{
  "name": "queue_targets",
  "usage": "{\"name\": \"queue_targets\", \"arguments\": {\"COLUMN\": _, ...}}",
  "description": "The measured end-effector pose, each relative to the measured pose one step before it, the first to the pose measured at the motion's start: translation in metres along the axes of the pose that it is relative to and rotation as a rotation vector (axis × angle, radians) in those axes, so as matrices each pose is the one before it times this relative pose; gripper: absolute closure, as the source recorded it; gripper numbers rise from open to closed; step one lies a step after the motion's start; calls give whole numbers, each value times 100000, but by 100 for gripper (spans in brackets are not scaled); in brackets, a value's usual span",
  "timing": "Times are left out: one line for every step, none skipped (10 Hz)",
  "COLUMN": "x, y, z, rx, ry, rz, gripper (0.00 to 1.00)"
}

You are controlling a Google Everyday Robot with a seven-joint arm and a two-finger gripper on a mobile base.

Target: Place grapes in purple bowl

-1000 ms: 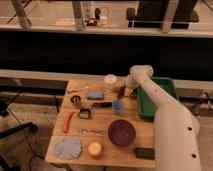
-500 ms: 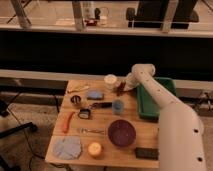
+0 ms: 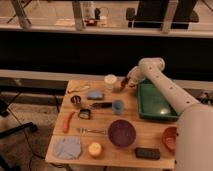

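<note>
The purple bowl (image 3: pixel 122 133) sits on the wooden table near its front, right of centre. A small dark reddish lump that looks like the grapes (image 3: pixel 102 105) is held in my gripper. My gripper (image 3: pixel 125 83) hangs over the back of the table, between the white cup (image 3: pixel 110 81) and the green tray (image 3: pixel 155 101), well behind the bowl.
An orange-red bowl (image 3: pixel 170 138) sits at the front right, partly behind my arm. A red-orange pepper (image 3: pixel 68 121), blue cloth (image 3: pixel 67 147), yellow fruit (image 3: pixel 95 149), fork (image 3: pixel 92 131), black block (image 3: pixel 147 153) and blue sponge (image 3: pixel 95 94) lie around.
My gripper has risen above the back of the table, near the white cup. The grapes have been lifted off the table.
</note>
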Motion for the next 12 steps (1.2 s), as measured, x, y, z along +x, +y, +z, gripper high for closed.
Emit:
{"name": "queue_targets", "arguments": {"x": 7, "y": 443, "z": -1800, "rx": 708, "ry": -283, "rz": 1192, "gripper": 96}}
{"name": "queue_targets", "arguments": {"x": -102, "y": 483, "z": -1501, "rx": 423, "ry": -134, "rz": 833, "gripper": 96}}
{"name": "queue_targets", "arguments": {"x": -366, "y": 746, "z": -2772, "rx": 546, "ry": -149, "rz": 1377, "gripper": 96}}
{"name": "queue_targets", "arguments": {"x": -377, "y": 579, "z": -2121, "rx": 163, "ry": -245, "rz": 1131, "gripper": 96}}
{"name": "queue_targets", "arguments": {"x": -374, "y": 477, "z": -1791, "rx": 24, "ry": -250, "rz": 828, "gripper": 96}}
{"name": "queue_targets", "arguments": {"x": -699, "y": 783, "z": -2576, "rx": 56, "ry": -671, "rz": 1174, "gripper": 96}}
{"name": "queue_targets", "arguments": {"x": -795, "y": 672, "z": -1618, "rx": -511, "ry": -1265, "rz": 568, "gripper": 96}}
{"name": "queue_targets", "arguments": {"x": -1455, "y": 465, "z": -1523, "rx": -816, "ry": -2857, "rz": -70, "gripper": 96}}
{"name": "queue_targets", "arguments": {"x": -1218, "y": 528, "z": -582, "rx": -911, "ry": -3277, "rz": -1037, "gripper": 96}}
{"name": "queue_targets", "arguments": {"x": -1371, "y": 689, "z": -544, "rx": -1325, "ry": -4523, "rz": -1959, "gripper": 96}}
{"name": "queue_targets", "arguments": {"x": -1229, "y": 796, "z": -218, "rx": -1741, "ry": -7014, "rz": -3484, "gripper": 96}}
{"name": "queue_targets", "arguments": {"x": -1351, "y": 737, "z": -181, "rx": -1406, "ry": -8782, "rz": -5394, "gripper": 96}}
